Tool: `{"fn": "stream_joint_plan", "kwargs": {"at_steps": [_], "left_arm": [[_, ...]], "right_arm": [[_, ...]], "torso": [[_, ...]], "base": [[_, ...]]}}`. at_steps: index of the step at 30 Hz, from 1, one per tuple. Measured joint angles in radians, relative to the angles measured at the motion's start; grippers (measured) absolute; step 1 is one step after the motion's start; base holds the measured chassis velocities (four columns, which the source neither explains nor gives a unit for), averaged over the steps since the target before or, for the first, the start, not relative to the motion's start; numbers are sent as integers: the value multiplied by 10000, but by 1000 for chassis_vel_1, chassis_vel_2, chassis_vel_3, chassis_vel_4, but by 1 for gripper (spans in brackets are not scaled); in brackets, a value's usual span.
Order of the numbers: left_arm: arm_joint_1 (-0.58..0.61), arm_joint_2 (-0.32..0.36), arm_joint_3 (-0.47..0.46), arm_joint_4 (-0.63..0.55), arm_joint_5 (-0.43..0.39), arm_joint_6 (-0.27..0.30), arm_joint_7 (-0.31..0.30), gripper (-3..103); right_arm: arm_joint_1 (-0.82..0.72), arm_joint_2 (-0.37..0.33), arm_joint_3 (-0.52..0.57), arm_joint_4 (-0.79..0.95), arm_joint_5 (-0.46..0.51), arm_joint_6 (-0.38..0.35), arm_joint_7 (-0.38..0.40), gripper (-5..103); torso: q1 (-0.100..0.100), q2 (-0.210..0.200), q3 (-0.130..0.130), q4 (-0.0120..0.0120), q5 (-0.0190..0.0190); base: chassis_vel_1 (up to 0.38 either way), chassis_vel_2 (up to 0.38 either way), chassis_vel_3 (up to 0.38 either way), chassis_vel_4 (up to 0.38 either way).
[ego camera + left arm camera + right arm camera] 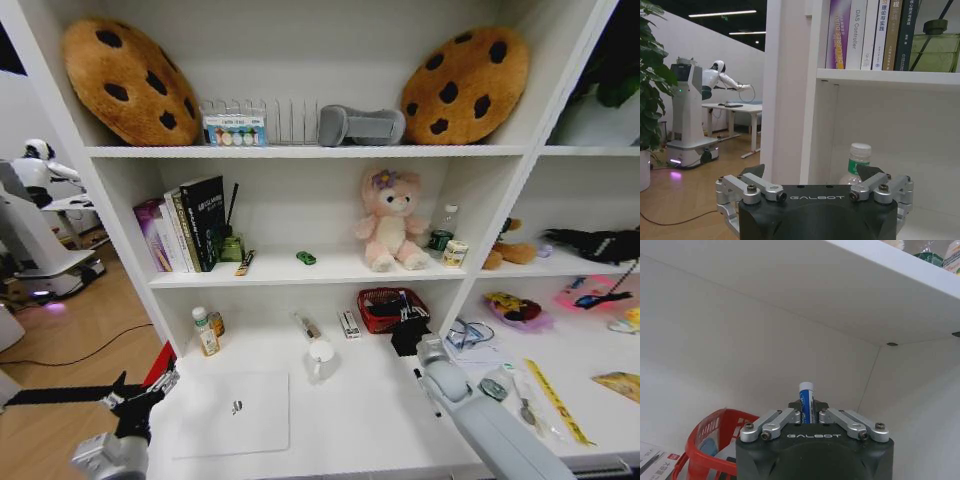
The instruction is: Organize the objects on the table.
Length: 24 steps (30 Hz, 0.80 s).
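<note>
Fingertips of the right gripper [808, 410] are pressed together on a blue pen [806, 401], whose white-capped end stands up between them; the rest of the pen is hidden behind the black gripper body. In the head view that gripper [408, 335] sits over the back of the table [380, 420], just in front of a red mesh basket [385, 305], and its fingers can be made out there. The basket's contents are hard to read.

The left gripper [812, 176] hangs off the table's left front corner with its jaws spread wide apart and nothing between them; its lower body is cut off by the frame edge. Past it stands a clear bottle with a white cap [857, 161].

A silver laptop [233, 412] lies closed and flat on the smooth white top, its lid matte with rounded corners. A black pen [427, 392] lies beside the right arm, partly covered by it. A yellow ruler [553, 400], long and thin, lies on the right part of the table. On the shelf above are a tiny green toy car [306, 258] and a small pale-lidded can [455, 252] next to a pink plush toy [390, 232].
</note>
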Motion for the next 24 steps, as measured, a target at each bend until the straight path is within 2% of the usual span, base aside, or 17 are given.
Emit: {"fn": "stream_joint_plan", "kwargs": {"at_steps": [6,7,8,11,13,16,17,19,20,22,23,24], "left_arm": [[-8,-83,7,27,23,4,-9,100],[-14,-92,7,34,25,4,-10,100],[-14,-92,7,34,25,4,-10,100],[-43,-116,11,69,31,4,-31,100],[-49,-119,22,70,34,4,-35,100],[-66,-120,36,70,34,8,-42,100],[-66,-118,36,69,34,8,-44,100],[-66,-106,27,63,32,9,-45,100],[-66,-106,27,63,32,9,-45,100],[-71,-94,20,63,31,9,-45,100],[-77,-94,20,63,29,9,-45,100],[-88,-93,22,63,29,9,-45,100]], "right_arm": [[-225,-32,43,157,-182,-110,36,10],[-304,-49,85,240,-194,-136,71,15],[-304,-49,85,240,-194,-136,71,15],[-523,-111,203,463,-399,-160,124,31],[-568,-120,229,495,-459,-151,143,31],[-649,-151,287,585,-451,-160,222,47],[-664,-161,307,621,-445,-167,243,47],[-733,-193,370,844,-388,-227,312,58],[-733,-193,370,844,-388,-227,312,58],[-922,-270,457,1325,-188,-413,413,69],[-1022,-308,494,1573,-60,-521,459,69],[-1177,-359,549,1926,122,-652,517,74]], "torso": [[0,0,0,-1,0],[-1,0,0,-2,-1],[-1,0,0,-2,-1],[-1,0,0,0,-2],[-1,0,-1,-1,-1],[-1,0,-1,-1,0],[-1,0,-1,-1,0],[-1,0,0,0,0],[-1,0,0,0,0],[-1,0,0,1,0],[-1,-1,-1,0,0],[-1,0,-1,0,0]], "base": [[0,0,0,0],[0,0,0,0],[0,0,0,0],[0,0,0,0],[0,0,0,0],[0,0,0,0],[0,0,0,0],[0,0,0,0],[0,0,0,0],[0,0,0,0],[0,0,0,0],[0,0,0,0]]}}
